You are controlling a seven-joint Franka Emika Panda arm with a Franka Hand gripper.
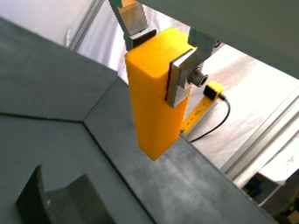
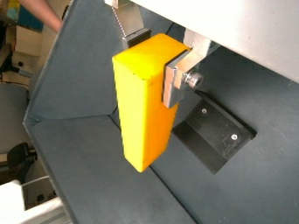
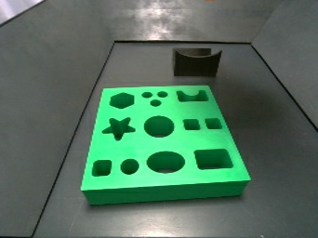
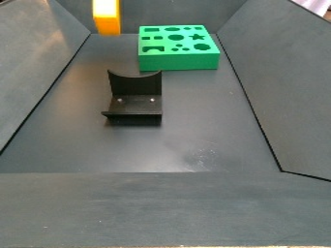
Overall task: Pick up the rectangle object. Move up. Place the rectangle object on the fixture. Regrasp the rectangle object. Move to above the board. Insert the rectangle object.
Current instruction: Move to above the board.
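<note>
The rectangle object (image 1: pixel 158 109) is a glossy orange block, seen in both wrist views (image 2: pixel 142 118). My gripper (image 1: pixel 162 58) is shut on its upper end, a silver finger (image 2: pixel 177 77) on each side, and the block hangs down long-ways. In a side view the block (image 4: pixel 106 16) is high in the air at the frame's top edge, beyond the fixture (image 4: pixel 134 97) and left of the green board (image 4: pixel 177 46); the gripper itself is cut off there. The fixture also shows below the block in both wrist views (image 1: pixel 52 201) (image 2: pixel 216 140). The gripper is out of the side view that shows the board (image 3: pixel 162 139).
Dark sloping walls (image 4: pixel 52 68) enclose the floor on the sides. The fixture (image 3: pixel 196 61) stands just past the board's far end. A yellow part with a black cable (image 1: pixel 205 105) lies outside the wall.
</note>
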